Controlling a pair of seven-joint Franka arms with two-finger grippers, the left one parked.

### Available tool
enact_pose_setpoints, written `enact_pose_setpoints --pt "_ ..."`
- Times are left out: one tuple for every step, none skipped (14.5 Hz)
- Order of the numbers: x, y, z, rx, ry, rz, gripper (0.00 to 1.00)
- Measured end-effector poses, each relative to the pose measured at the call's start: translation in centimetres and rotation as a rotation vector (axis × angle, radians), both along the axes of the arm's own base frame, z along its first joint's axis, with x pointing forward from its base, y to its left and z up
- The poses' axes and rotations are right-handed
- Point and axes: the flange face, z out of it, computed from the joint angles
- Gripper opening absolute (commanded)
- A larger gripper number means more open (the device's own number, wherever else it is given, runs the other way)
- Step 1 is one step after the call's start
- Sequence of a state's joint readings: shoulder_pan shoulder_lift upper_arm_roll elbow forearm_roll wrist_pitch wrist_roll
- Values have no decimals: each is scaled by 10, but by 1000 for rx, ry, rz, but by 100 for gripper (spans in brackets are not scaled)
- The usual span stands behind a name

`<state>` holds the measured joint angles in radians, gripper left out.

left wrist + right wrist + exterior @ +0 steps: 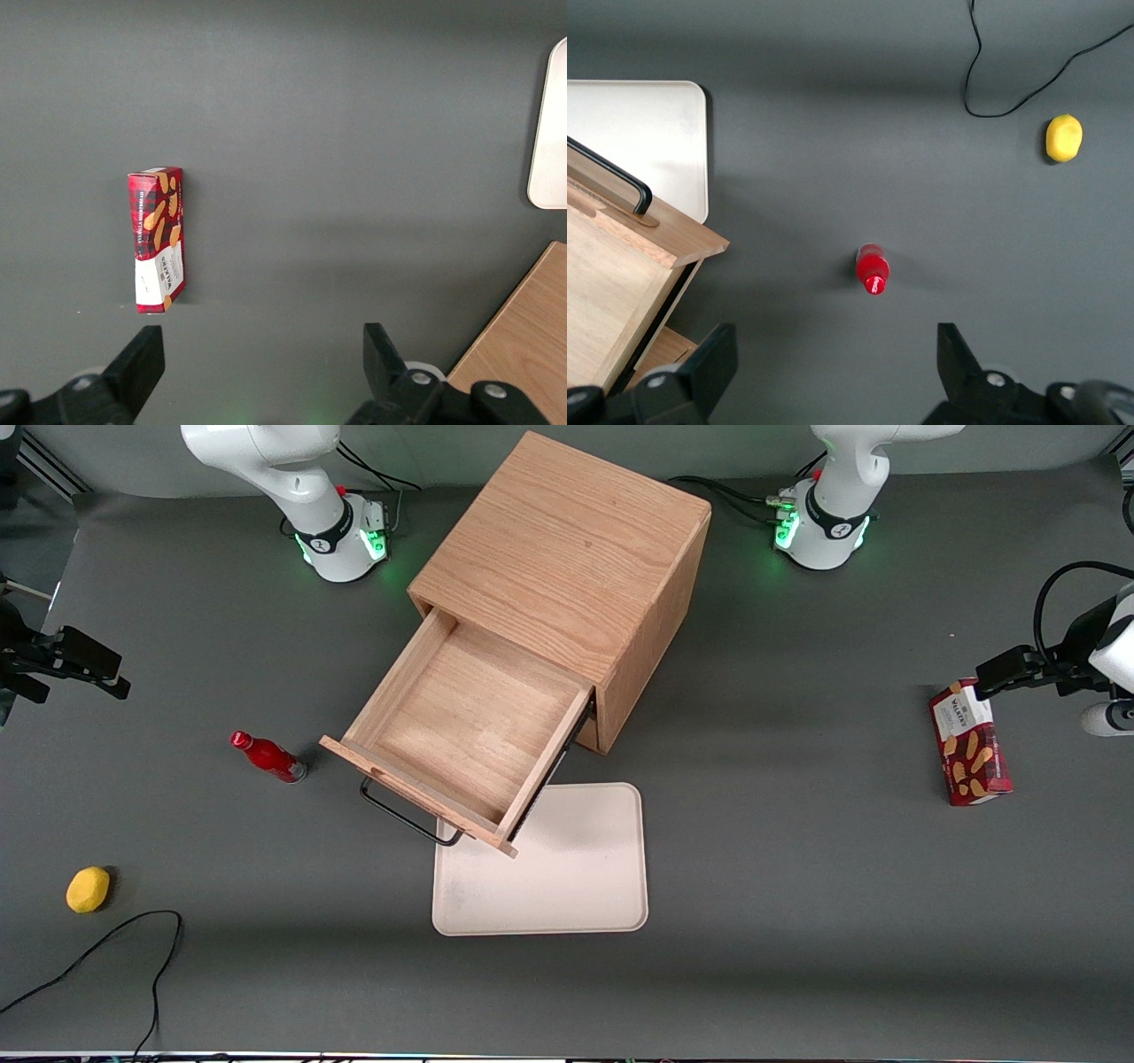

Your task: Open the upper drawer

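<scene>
The upper drawer [461,735] stood pulled well out of the oak cabinet [567,567], its front overhanging the cream tray [567,886]; inside it looked bare. We judged it a light, stiff wooden box, sliding easily. The black wire handle [403,815] was the one sensible place to take hold, thin and probably slick. The gripper [833,372] hung high above the table over the red bottle [873,270], fingers spread wide, holding nothing.
</scene>
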<state>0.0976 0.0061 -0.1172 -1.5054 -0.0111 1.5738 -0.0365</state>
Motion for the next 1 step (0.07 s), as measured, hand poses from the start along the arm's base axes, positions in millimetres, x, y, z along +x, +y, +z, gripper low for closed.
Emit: enact_pose_setpoints --pt "0 0 0 0 5 1 100"
